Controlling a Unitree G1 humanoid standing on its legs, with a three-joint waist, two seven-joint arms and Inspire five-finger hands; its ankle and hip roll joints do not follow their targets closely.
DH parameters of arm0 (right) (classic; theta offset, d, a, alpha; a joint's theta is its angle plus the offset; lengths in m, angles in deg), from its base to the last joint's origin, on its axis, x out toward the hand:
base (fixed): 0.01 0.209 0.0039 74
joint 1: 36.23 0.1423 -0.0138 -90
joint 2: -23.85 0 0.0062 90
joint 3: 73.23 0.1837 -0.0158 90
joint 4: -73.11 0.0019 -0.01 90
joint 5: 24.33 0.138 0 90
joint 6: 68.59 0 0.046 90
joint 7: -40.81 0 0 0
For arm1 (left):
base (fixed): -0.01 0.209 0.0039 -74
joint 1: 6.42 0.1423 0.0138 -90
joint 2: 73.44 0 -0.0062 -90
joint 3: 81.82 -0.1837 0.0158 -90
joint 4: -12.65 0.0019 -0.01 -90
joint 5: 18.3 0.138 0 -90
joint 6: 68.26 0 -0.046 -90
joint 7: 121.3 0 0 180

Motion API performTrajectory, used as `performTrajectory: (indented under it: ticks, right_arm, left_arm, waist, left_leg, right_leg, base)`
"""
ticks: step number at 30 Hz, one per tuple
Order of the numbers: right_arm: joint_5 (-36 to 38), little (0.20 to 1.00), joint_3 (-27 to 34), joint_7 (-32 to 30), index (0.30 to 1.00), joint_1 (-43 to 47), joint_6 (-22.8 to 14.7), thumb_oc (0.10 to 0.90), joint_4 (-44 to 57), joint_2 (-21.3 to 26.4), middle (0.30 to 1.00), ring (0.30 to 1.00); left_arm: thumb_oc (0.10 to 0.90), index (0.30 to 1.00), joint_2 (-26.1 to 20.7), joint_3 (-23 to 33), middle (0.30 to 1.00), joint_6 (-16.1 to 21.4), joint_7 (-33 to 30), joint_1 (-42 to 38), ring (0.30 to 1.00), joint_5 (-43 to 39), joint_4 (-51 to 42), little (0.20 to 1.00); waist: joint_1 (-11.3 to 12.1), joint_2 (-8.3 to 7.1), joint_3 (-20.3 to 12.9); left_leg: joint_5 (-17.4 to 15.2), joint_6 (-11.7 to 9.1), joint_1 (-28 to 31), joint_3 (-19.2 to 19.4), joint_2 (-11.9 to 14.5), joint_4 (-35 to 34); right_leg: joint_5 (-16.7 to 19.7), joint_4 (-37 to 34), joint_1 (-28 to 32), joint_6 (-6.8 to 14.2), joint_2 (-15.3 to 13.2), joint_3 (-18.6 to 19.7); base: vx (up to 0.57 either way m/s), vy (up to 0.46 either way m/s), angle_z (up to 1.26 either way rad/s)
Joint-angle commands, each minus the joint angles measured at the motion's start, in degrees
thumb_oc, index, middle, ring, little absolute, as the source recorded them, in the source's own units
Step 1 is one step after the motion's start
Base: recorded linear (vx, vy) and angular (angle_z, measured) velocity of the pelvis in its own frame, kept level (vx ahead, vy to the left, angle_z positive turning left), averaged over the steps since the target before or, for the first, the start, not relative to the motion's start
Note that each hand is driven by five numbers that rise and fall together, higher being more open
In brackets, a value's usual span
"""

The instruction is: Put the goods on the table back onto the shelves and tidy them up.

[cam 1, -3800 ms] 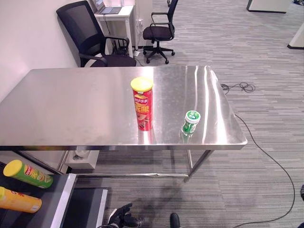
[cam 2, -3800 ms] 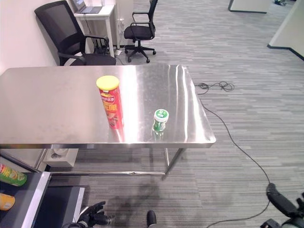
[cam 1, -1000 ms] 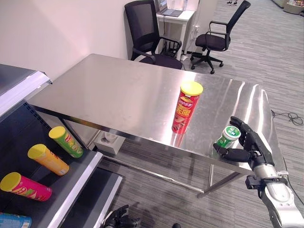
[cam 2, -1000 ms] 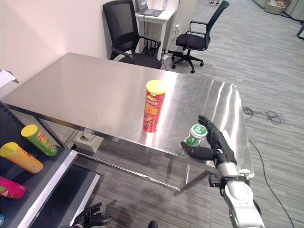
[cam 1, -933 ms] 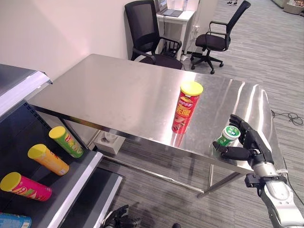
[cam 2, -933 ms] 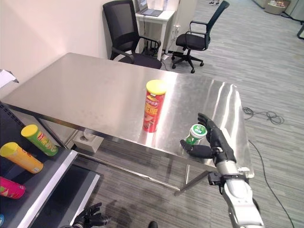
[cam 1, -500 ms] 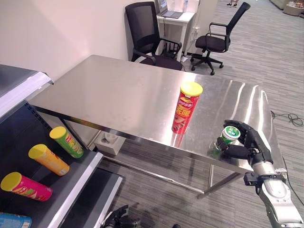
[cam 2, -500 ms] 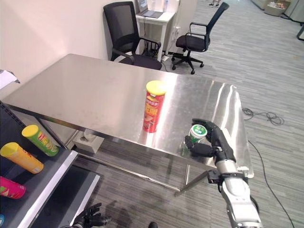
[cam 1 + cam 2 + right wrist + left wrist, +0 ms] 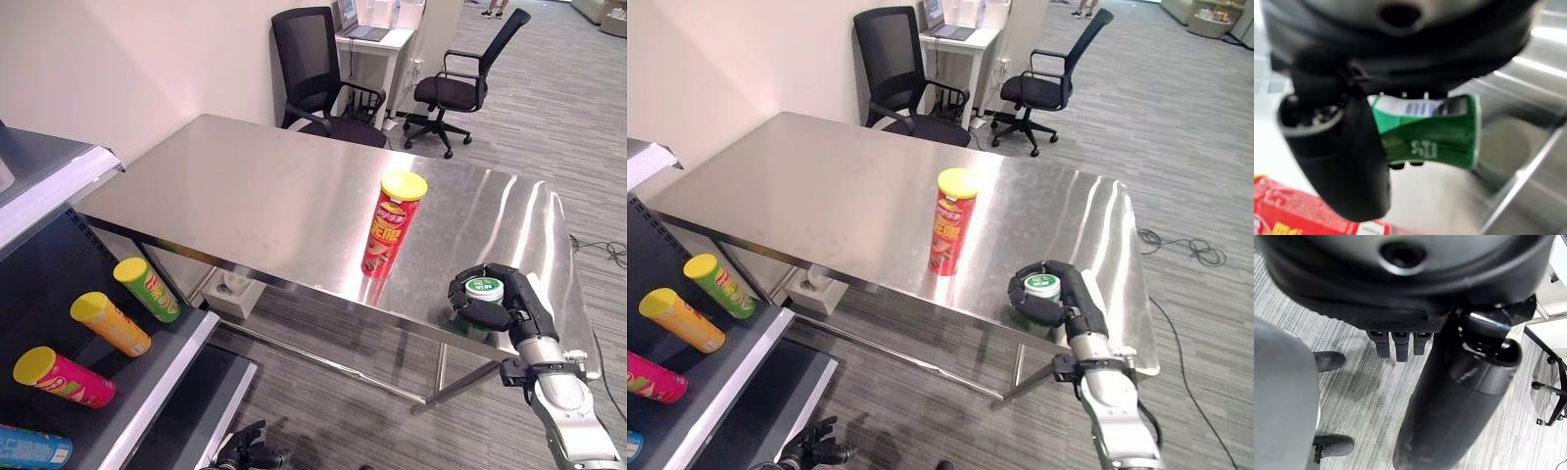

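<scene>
Fingers and thumb of the right hand [image 9: 509,311] curl round the small green can [image 9: 482,293] near the steel table's [image 9: 245,206] front edge; grasp made, next lift toward the shelf [image 9: 147,377].

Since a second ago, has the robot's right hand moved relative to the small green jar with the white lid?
Yes. The right hand, then open beside the small green jar, has closed round it near the steel table's front right corner; the jar looks in place.

I see steel worktop [image 9: 245,201] carrying upright red can [image 9: 392,230] and small green tub [image 9: 483,299] near its front right corner; shelf [image 9: 147,367] holds four cans standing upright
</scene>
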Motion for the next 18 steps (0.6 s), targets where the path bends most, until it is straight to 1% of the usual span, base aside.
performTrajectory:
  ticks: [1,4,5,6,8,9,10,14,15,17,18]
  right_arm:
    - [-0.38,0.3,4.64,-3.51,0.3,6.27,-5.06,0.4,1.86,-0.2,0.3,0.3]
    - [-1.23,0.3,6.69,-5.17,0.3,6.49,-5.86,0.4,4.19,0.4,0.3,0.3]
    - [-1.4,0.3,8.24,-6.07,0.3,6.7,-6.57,0.4,7.1,0.76,0.3,0.3]
    - [-1.42,0.3,8.32,-6.06,0.3,6.62,-6.49,0.4,7.23,0.73,0.3,0.3]
    - [-1.8,0.3,10.12,-6.7,0.3,7.05,-7.52,0.4,11.46,1.34,0.3,0.3]
    - [-1.84,0.3,10.25,-6.68,0.3,6.91,-7.39,0.4,11.71,1.27,0.3,0.3]
    - [-1.15,0.3,12.17,-6.96,0.3,7.74,-8.81,0.4,16.31,1.9,0.3,0.3]
    - [-0.38,0.3,13.43,-6.74,0.3,8.09,-9.55,0.4,20.2,1.9,0.3,0.3]
    - [0.34,0.3,13.55,-5.96,0.3,8.11,-9.85,0.4,22.51,1.65,0.3,0.3]
    - [0.51,0.3,13.59,-5.46,0.3,7.86,-9.86,0.4,23.82,1.47,0.3,0.3]
    - [1.5,0.3,13.57,-4.67,0.3,7.68,-10.47,0.4,26.26,1.21,0.3,0.3]
  left_arm:
    - [0.8,0.9,-0.99,-2.65,0.9,1.36,-0.94,-2.34,0.9,3.08,0.85,0.9]
    - [0.8,0.9,-0.99,-2.59,0.9,1.48,-1.5,-2.73,0.9,4.12,0.87,0.9]
    - [0.8,0.9,-1.0,-2.57,0.9,1.42,-1.86,-3.07,0.9,4.72,1.07,0.9]
    - [0.8,0.9,-0.98,-2.59,0.9,1.42,-1.87,-3.1,0.9,4.74,1.09,0.9]
    - [0.8,0.9,-1.05,-2.56,0.9,1.37,-2.18,-3.39,0.9,5.57,1.2,0.9]
    - [0.8,0.9,-1.03,-2.59,0.9,1.37,-2.2,-3.43,0.9,5.6,1.23,0.9]
    - [0.8,0.9,-1.12,-2.69,0.9,1.29,-2.57,-3.75,0.9,6.58,1.49,0.9]
    - [0.8,0.9,-1.21,-2.76,0.9,1.25,-2.78,-3.98,0.9,7.35,1.7,0.9]
    - [0.8,0.9,-1.3,-2.75,0.9,1.2,-2.78,-4.0,0.9,7.43,1.46,0.9]
    - [0.8,0.9,-1.38,-2.8,0.9,1.25,-2.76,-3.9,0.9,7.6,1.21,0.9]
    - [0.8,0.9,-1.34,-2.75,0.9,1.32,-2.72,-3.71,0.9,7.65,1.14,0.9]
  waist:
    - [1.09,-3.27,-0.97]
    - [0.78,-3.25,-1.01]
    - [0.57,-3.17,-1.01]
    - [0.61,-3.16,-0.99]
    - [0.3,-3.15,-1.11]
    - [0.34,-3.14,-1.09]
    - [-0.01,-3.16,-1.23]
    - [-0.24,-3.06,-1.32]
    - [-0.4,-3.01,-1.38]
    - [-0.45,-3.03,-1.43]
    - [-0.63,-3.05,-1.43]
  left_leg:
    - [-1.53,-1.23,-0.19,0.34,0.89,0.23]
    - [-1.72,-1.19,-0.07,0.44,0.83,0.23]
    - [-1.72,-1.2,0.0,0.55,0.88,0.23]
    - [-1.72,-1.2,0.01,0.56,0.88,0.23]
    - [-1.74,-1.19,0.03,0.7,0.92,0.23]
    - [-1.74,-1.19,0.03,0.7,0.93,0.23]
    - [-1.67,-1.3,0.05,0.83,1.08,0.23]
    - [-1.46,-1.45,0.07,0.98,1.35,0.23]
    - [-1.18,-1.65,0.02,1.2,1.64,0.23]
    - [-1.06,-1.74,-0.08,1.29,1.8,0.23]
    - [-0.64,-2.0,-0.3,1.45,2.29,0.23]
  right_leg:
    - [-3.77,0.75,4.78,3.14,-2.39,1.0]
    - [-3.8,0.78,4.84,3.18,-2.34,1.12]
    - [-3.79,0.85,4.75,3.19,-2.31,1.24]
    - [-3.8,0.86,4.75,3.19,-2.3,1.24]
    - [-3.77,0.89,4.71,3.2,-2.24,1.31]
    - [-3.77,0.9,4.71,3.2,-2.24,1.3]
    - [-3.76,0.9,4.63,3.18,-2.12,1.38]
    - [-3.75,0.92,4.47,3.08,-1.9,1.56]
    - [-3.74,0.89,4.34,3.0,-1.7,1.73]
    - [-3.7,0.87,4.22,2.94,-1.56,1.77]
    - [-3.68,0.81,3.99,2.8,-1.23,1.96]
  base:
    - [0.0,0.0,0.0]
    - [0.0,0.0,0.0]
    - [0.0,0.0,0.0]
    - [0.0,0.0,0.0]
    - [0.0,0.0,0.0]
    - [-0.03,-0.043,-0.01]
    - [-0.02,-0.034,-0.01]
    - [-0.05,-0.056,-0.01]
    - [-0.04,-0.048,-0.04]
    - [-0.06,-0.079,-0.05]
    - [-0.1,-0.12,-0.02]
